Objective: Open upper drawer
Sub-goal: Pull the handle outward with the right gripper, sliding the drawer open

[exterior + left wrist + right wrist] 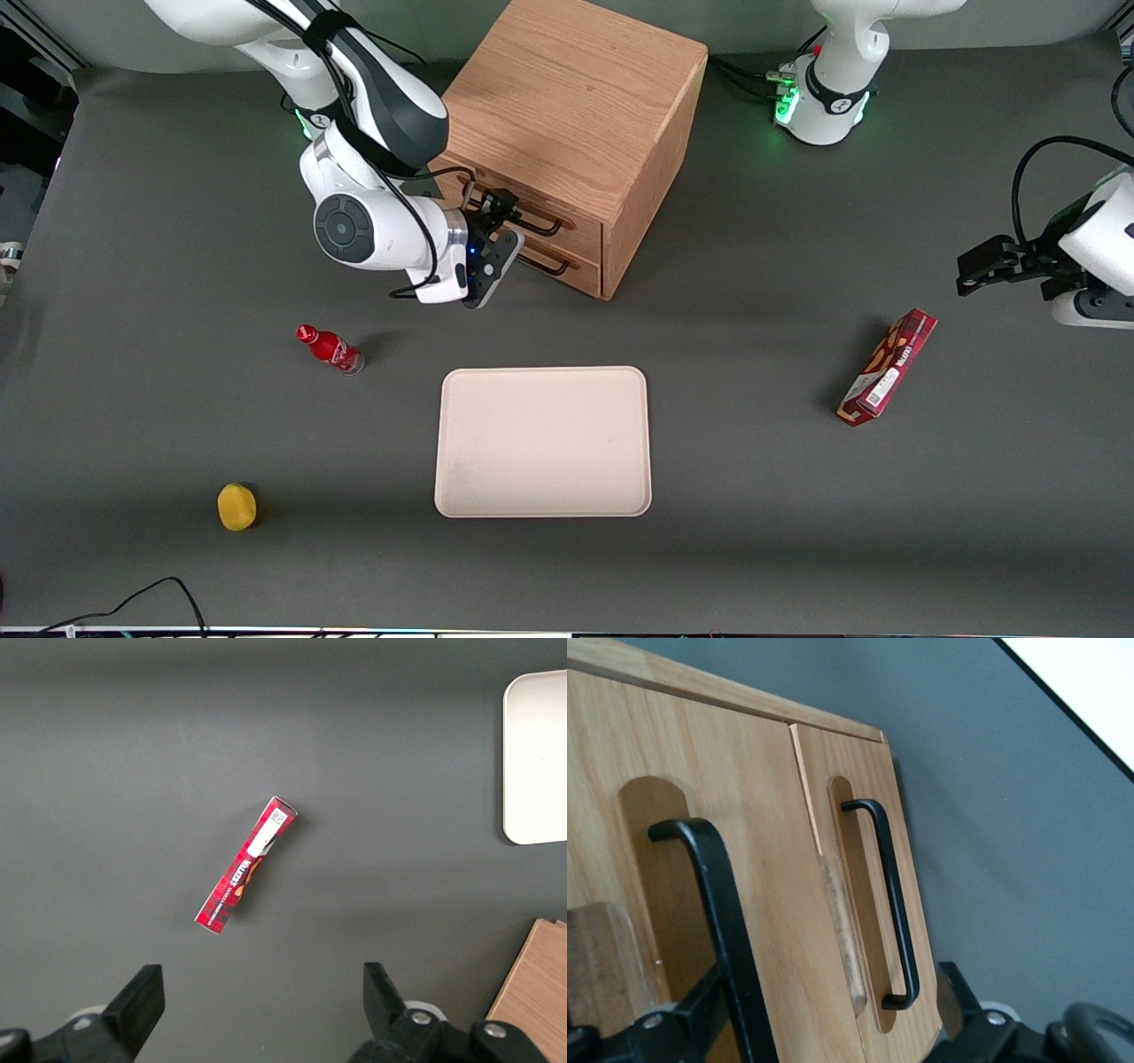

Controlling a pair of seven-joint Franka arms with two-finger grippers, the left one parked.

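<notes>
The oak cabinet (576,97) stands at the back of the table, its two drawers facing the working arm's end. The upper drawer (576,232) looks shut, and its long black handle (540,229) runs along its front. My gripper (503,211) is right in front of this handle, at its end farther from the front camera. In the right wrist view the gripper (824,1032) is open. The upper drawer's (762,859) handle (713,895) passes close by one of the fingers (691,1019), between the two. The bottom drawer (824,771) and its handle (893,895) lie beside it.
A beige tray (542,441) lies mid-table, nearer the front camera than the cabinet. A red bottle (330,348) and a yellow object (236,506) lie toward the working arm's end. A red box (888,368) lies toward the parked arm's end and also shows in the left wrist view (245,865).
</notes>
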